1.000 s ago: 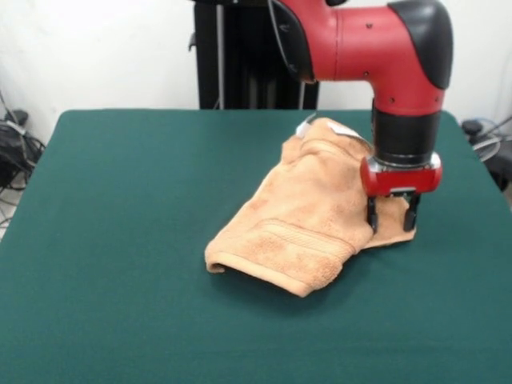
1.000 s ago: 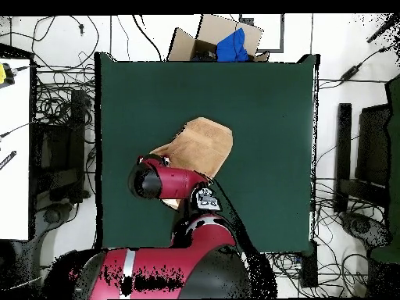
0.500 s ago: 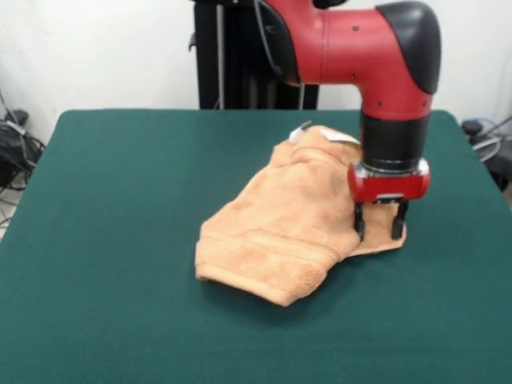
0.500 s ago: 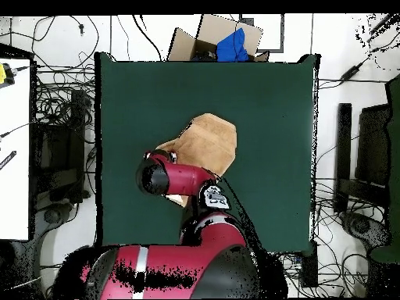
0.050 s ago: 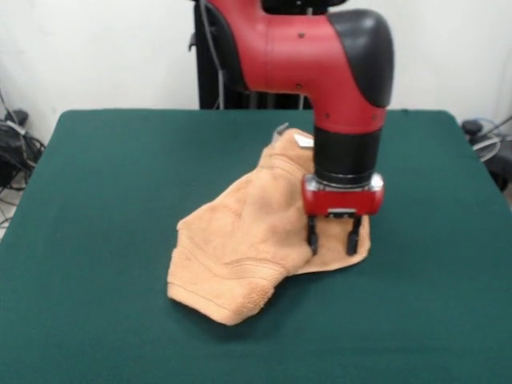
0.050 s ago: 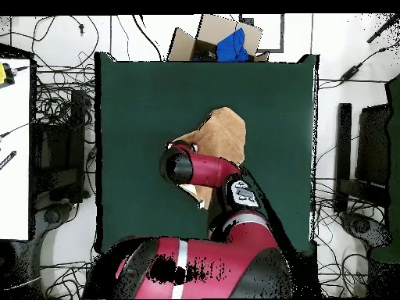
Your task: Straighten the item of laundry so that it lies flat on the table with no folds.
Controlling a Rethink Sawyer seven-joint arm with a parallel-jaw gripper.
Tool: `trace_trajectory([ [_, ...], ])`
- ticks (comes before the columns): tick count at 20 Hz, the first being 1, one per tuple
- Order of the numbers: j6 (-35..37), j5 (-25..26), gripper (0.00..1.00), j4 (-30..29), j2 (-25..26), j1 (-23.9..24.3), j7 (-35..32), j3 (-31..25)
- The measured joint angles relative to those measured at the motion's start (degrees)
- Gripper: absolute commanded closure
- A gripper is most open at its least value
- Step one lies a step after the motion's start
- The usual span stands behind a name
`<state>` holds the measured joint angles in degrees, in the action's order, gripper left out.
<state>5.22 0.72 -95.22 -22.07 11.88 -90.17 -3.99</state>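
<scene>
Under claw: towel edge (rest bunched to one side)

Orange-tan towel, dark green table

A: How much of the towel shows from overhead?

B: Most of its half toward the table's far edge, and a bit on the near side; the arm covers the strip between, gripper included.

A: Its grip?

B: Open.

My arm reaches down with the wrist vertical; my gripper points straight down, its two black fingers parted.
</scene>
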Motion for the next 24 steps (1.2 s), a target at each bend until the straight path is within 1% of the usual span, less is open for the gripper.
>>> trace_trajectory([
  [6,6.12,0.03,0.00,0.50,-1.34,1.76,0.00,0.00],
  [10,8.76,0.04,0.00,0.43,-2.87,2.41,0.00,0.01],
  [24,9.72,0.08,0.00,-1.42,-11.12,2.16,0.01,0.02],
])
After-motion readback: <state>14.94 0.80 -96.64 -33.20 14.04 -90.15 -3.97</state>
